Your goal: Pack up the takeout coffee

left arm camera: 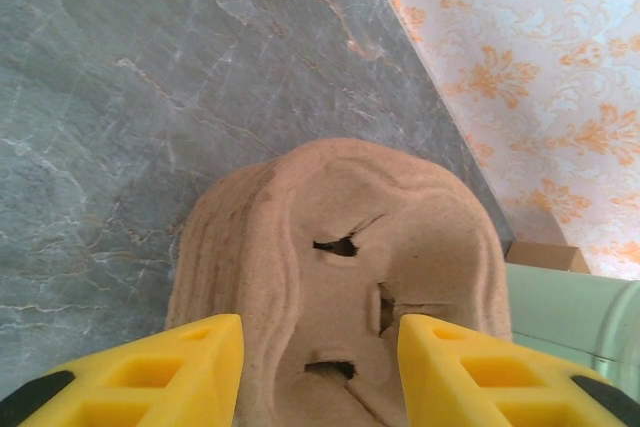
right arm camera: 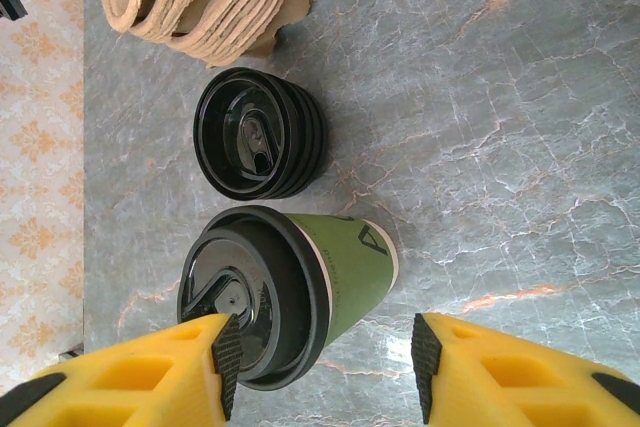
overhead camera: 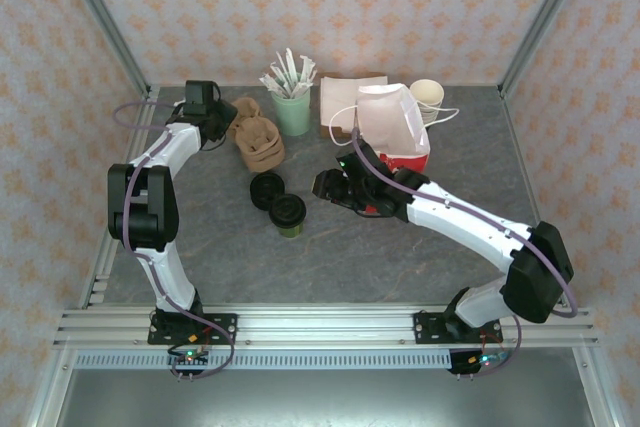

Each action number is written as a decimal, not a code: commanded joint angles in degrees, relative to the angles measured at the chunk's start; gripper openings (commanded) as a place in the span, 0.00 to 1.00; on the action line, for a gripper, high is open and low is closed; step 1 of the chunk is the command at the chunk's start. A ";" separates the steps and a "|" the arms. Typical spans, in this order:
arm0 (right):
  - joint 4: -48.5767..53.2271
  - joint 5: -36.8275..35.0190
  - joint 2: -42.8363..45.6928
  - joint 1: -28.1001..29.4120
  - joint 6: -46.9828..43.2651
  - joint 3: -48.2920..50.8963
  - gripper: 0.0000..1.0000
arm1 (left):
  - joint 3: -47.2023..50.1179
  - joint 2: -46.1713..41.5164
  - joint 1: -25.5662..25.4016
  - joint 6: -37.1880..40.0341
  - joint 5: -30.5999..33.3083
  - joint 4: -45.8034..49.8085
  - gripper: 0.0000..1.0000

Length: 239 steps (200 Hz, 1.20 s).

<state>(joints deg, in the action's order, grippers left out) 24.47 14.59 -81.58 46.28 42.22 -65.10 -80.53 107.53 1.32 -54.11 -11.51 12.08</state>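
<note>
The takeout coffee (right arm camera: 335, 282), an olive-green paper cup under a glossy black lid, stands on the veined grey desk (right arm camera: 500, 147) just beside a stack of ribbed black lids (right arm camera: 260, 134). The right jaws hang open near it. The left jaws gape over moulded brown pulp carriers (left arm camera: 340, 247).

No legible text, black mark (right arm camera: 372, 239) on takeout coffee (right arm camera: 345, 287) unreadable
</note>
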 commanded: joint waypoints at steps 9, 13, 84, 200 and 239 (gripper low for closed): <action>-0.04 -1.32 1.35 -0.32 0.33 0.50 0.51 | 0.62 -1.95 -0.47 0.47 3.68 3.45 0.46; -0.04 -1.31 1.37 -0.32 0.34 0.55 0.51 | 0.76 -1.95 -0.47 0.48 3.44 3.28 0.46; -0.27 -1.40 1.43 -0.32 0.49 0.87 0.51 | 0.64 -0.67 -0.50 -0.69 0.24 -0.48 0.45; -0.73 -1.45 1.73 -0.32 0.58 1.21 0.51 | 1.87 -1.00 -0.57 -2.17 -2.18 -5.92 0.34; -0.40 -1.58 1.74 -0.32 0.43 1.03 0.51 | 1.94 -1.17 -0.60 -2.10 -1.73 -5.73 0.20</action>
<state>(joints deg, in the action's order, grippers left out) 24.45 14.59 -81.47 46.28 42.41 -64.69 -79.07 107.53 1.10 -56.01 -13.50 7.99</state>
